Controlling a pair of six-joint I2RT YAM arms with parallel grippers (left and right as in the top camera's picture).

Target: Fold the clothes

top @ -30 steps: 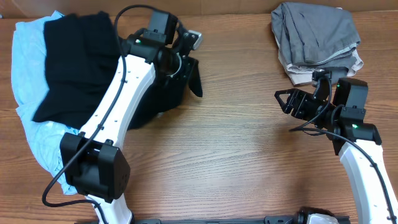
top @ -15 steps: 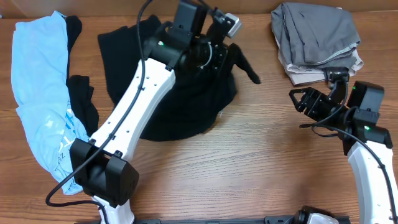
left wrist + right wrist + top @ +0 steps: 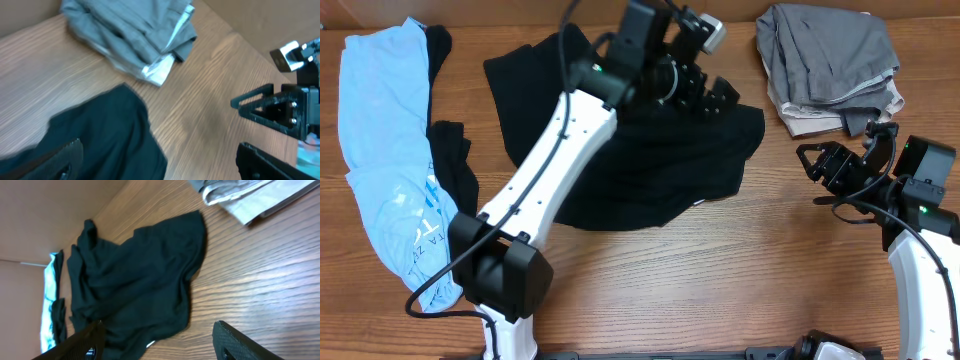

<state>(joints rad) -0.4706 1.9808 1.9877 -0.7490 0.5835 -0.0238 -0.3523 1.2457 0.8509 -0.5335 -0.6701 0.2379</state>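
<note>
Wood tbl (image 3: 720, 280) w/ clothes (image 3: 650, 170); tan wall (image 3: 40, 210) behind.

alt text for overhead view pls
A large black garment lies spread mid-table beneath the open left tool. A light blue garment lies at the left edge; grey clothes sit top right, near the open right tool.

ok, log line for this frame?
left claw: open, over black garment | right claw: open, empty | black garment: spread, not folded
</note>
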